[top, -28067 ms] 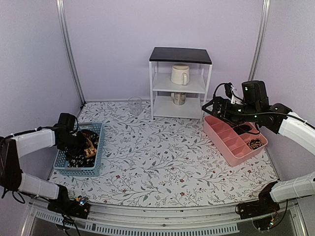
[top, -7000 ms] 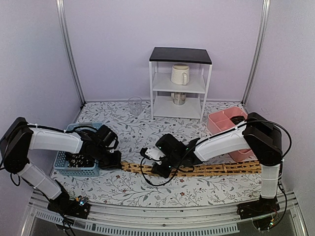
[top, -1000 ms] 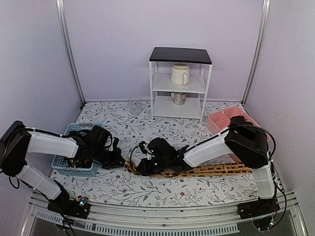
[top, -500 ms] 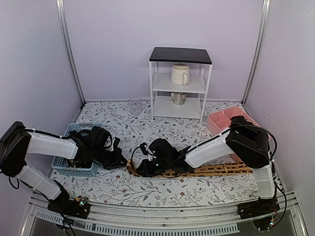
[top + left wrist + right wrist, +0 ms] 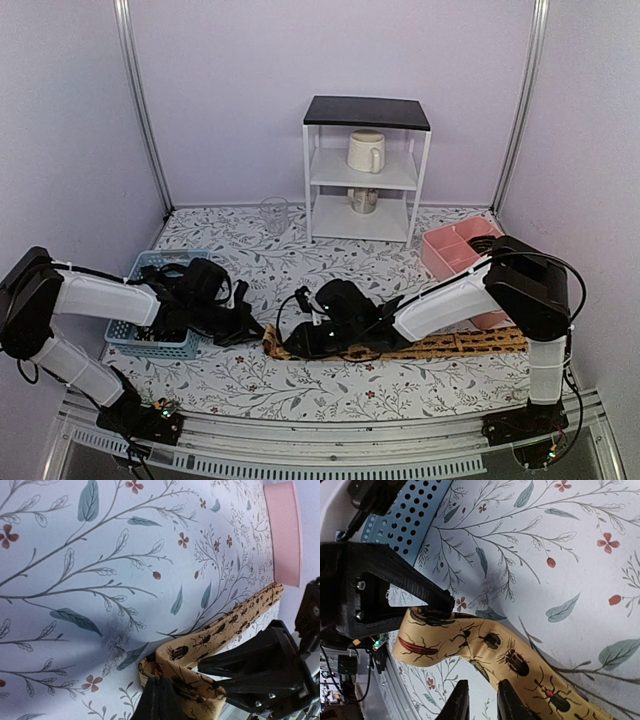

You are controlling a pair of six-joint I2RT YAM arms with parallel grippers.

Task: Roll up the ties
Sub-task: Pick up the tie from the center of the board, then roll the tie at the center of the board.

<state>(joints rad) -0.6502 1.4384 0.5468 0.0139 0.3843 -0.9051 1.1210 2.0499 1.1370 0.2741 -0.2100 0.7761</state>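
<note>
On the table (image 5: 330,275), one tie (image 5: 460,343).

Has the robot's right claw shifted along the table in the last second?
Yes. The right gripper has slid to the right along the tan-orange tie, farther from the blue basket and nearer the pink tray.

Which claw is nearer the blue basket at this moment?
Left. The left claw sits just right of the blue basket, pinching the folded end of the tan tie. The right claw is farther right, over the tie beyond that end.
</note>
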